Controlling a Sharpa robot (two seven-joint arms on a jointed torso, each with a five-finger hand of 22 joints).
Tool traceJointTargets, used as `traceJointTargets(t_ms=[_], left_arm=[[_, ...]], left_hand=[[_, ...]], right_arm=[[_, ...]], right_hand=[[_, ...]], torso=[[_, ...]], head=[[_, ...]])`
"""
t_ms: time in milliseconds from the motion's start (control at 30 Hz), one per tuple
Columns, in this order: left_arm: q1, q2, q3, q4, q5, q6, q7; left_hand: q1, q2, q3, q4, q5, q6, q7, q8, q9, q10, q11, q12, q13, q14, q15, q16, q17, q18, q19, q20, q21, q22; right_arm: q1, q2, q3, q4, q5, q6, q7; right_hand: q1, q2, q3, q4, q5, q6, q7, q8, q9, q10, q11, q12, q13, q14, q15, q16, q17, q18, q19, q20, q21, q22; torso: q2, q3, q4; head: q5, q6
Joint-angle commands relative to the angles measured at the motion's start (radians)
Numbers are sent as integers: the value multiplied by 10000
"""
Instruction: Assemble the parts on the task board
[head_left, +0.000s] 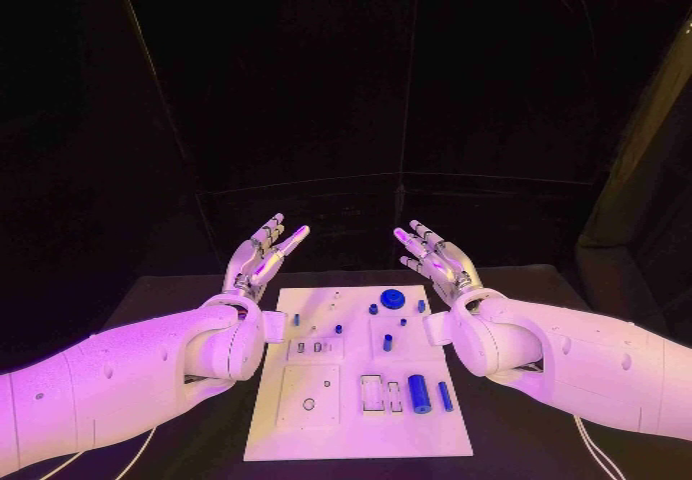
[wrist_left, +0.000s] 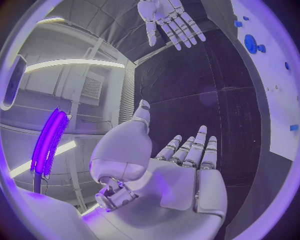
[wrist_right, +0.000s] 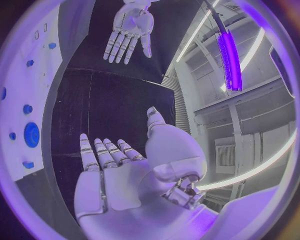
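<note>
One white task board (head_left: 361, 420) is lying flat in the middle of the black desk (head_left: 188, 300). About ten small blue parts (head_left: 418, 392) are being seen on it; one is round, two are long, the others short. Two hands are being held up beyond it: the left hand (head_left: 264, 255) and the right hand (head_left: 437, 257), fingers spread, nothing being held.

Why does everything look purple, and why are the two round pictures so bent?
Head view: violet light washes the task board and both arms against a dark background. Left wrist view: a fisheye lens curves the board's edge behind the left hand. Right wrist view: the same bending, with a glowing purple tube beyond the right hand.
</note>
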Motion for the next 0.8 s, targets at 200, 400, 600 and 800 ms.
traceJointTargets(t_ms=[200, 400, 600, 800], left_arm=[[87, -29, -87, -314, 485, 1278, 1984], [133, -228, -87, -253, 496, 1541, 2030], [179, -521, -85, 36, 659, 1722, 1955], [195, -762, -84, 229, 688, 2038, 1773]], left_hand=[[148, 79, -38, -72, 66, 155, 1311, 76, 24, 150, 191, 84, 26, 173, 74, 242, 53, 138, 20, 67, 50, 16], [267, 233, 3, -316, 61, 908, 1594, 221, 113, 829, 490, 173, 94, 669, 284, 781, 150, -58, 356, 80, 217, 102], [687, 354, 162, -773, 56, 3358, 1639, 825, 399, 3912, 495, 963, 410, 2306, 79, 1609, 349, 122, 2186, 47, 1018, 532], [900, 461, 324, -1152, 58, 5688, 1549, 1377, 526, 6547, 223, 1577, 472, 3964, -330, 1894, 344, 530, 4523, 30, 2163, 1043]], right_arm=[[47, -79, 22, -397, -1436, 1539, -489], [88, -219, 29, -604, -2703, 1243, -621], [297, -319, 34, -820, -4252, 1270, -865], [616, -339, 38, -1095, -6442, 1445, -1363]], right_hand=[[2278, 75, 249, -1445, 9, 1473, 1676, 334, 206, 2213, 650, 457, 248, 2704, 500, 611, 307, 462, 1561, 89, 876, 567], [3111, -114, 547, -2364, 21, 4374, 1578, 1124, 564, 6323, 377, 1478, 558, 6512, 69, 1570, 536, 1052, 4134, 97, 2176, 1220], [3140, -225, 516, -2708, -435, 6098, 1216, 1382, 593, 7558, 10, 1508, 454, 7928, -335, 1617, 459, 1372, 5252, 11, 2650, 1205], [3372, -156, 542, -3069, -493, 7883, 976, 1641, 619, 8827, -357, 1524, 434, 9448, -840, 1781, 466, 1386, 6704, -518, 3411, 1380]], torso=[[113, -24, -28], [236, -43, -2], [429, -55, -14], [543, 5, 67]], head=[[-76, -87], [-89, -86], [-58, 30], [-84, 0]])
